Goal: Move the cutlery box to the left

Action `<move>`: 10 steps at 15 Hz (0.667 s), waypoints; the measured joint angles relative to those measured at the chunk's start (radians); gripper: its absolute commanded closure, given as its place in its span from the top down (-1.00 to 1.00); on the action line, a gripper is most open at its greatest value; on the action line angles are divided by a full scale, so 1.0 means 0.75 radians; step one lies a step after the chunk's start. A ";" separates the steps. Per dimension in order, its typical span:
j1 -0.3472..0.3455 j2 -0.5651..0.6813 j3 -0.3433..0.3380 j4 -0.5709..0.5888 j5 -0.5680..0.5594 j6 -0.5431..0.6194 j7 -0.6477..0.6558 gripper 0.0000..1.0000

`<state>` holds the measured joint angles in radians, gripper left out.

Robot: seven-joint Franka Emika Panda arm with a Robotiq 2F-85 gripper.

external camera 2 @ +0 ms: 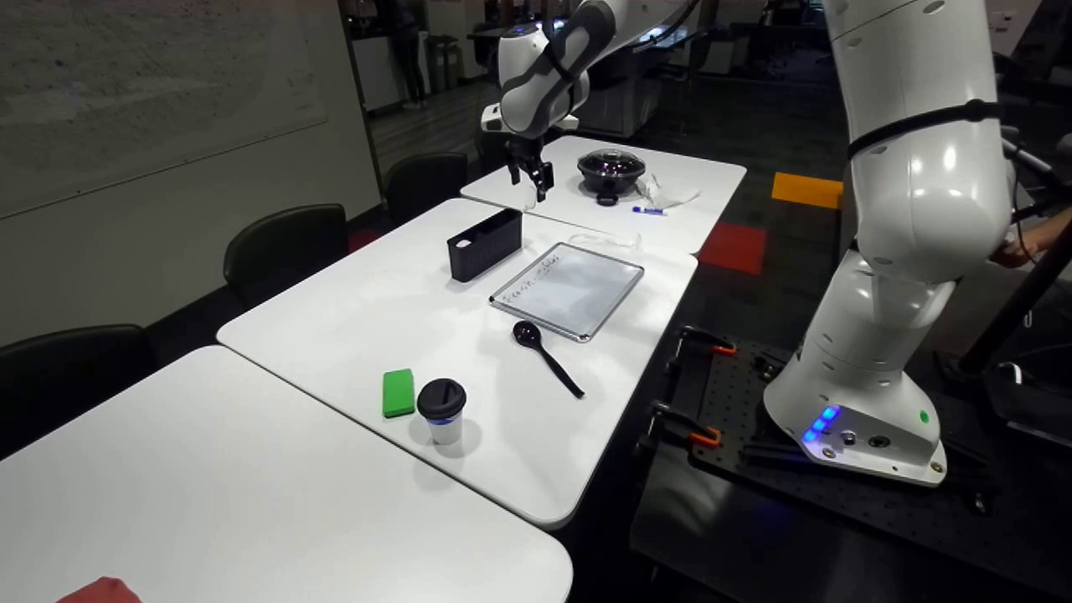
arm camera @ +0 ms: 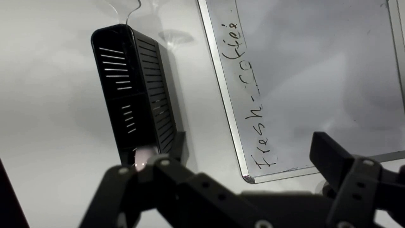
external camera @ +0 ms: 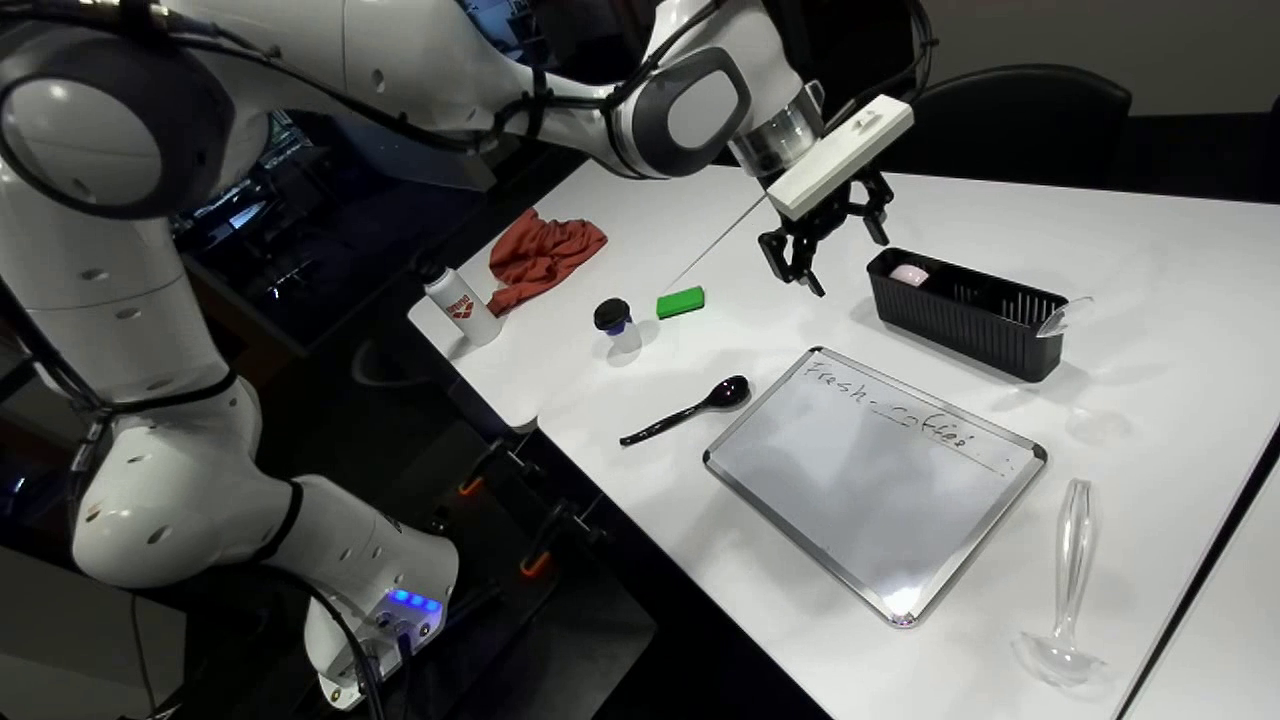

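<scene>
The cutlery box (external camera: 962, 322) is a small black oblong bin with ribbed sides and an open top. It stands upright on the white table, and also shows in an exterior view (external camera 2: 489, 251). A pale pink item (external camera: 908, 274) lies in one end, and a clear utensil (external camera: 1066, 314) sticks out at the opposite end. My gripper (external camera: 850, 266) is open and empty, held above the table near the box's pink-item end. In the wrist view the gripper (arm camera: 248, 145) has its fingers wide apart. The left finger covers part of the box (arm camera: 159, 91); the right is over the whiteboard.
A framed whiteboard (external camera: 880, 480) lies beside the box. A black spoon (external camera: 690, 410), green block (external camera: 680, 302), lidded cup (external camera: 615, 322), white bottle (external camera: 466, 306), red cloth (external camera: 545, 252) and clear ladle (external camera: 1072, 580) lie around. A black pot (external camera 2: 611, 172) stands on a further table.
</scene>
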<state>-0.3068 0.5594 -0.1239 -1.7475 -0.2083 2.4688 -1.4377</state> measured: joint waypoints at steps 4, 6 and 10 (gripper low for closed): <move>-0.093 0.248 0.071 0.225 0.078 0.000 -0.106 1.00; -0.103 0.313 0.077 0.294 0.078 0.011 -0.121 1.00; -0.102 0.326 0.079 0.329 0.078 0.011 -0.121 1.00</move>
<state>-0.3834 0.8035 -0.0646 -1.5004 -0.1497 2.4769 -1.5283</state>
